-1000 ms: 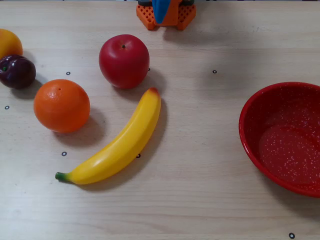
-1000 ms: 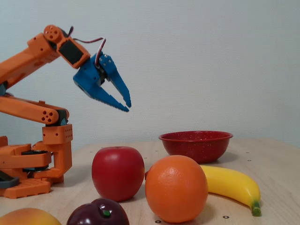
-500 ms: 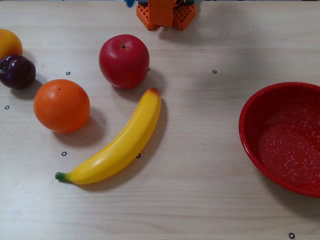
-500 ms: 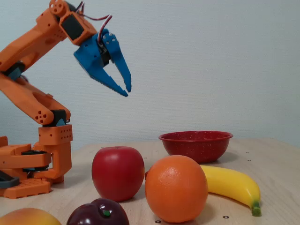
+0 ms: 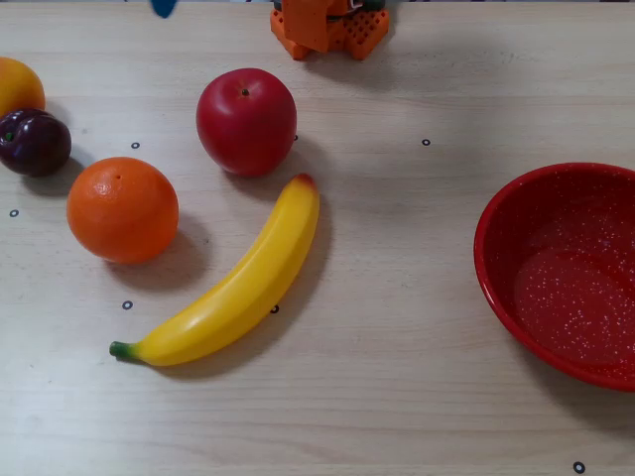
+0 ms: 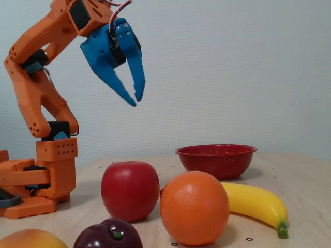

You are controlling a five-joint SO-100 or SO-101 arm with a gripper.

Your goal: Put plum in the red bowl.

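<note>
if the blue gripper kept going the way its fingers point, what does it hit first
Probably the red apple: the blue gripper, slightly open and high above the table, points down almost over it in the fixed view. Depth is unclear, so it might miss.

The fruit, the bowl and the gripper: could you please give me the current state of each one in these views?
plum: on the table, untouched, beside the orange.
red bowl: upright, empty.
apple: resting on the table.
banana: lying on its side, tip by the apple.
gripper: raised in the air, slightly open, holding nothing.
</note>
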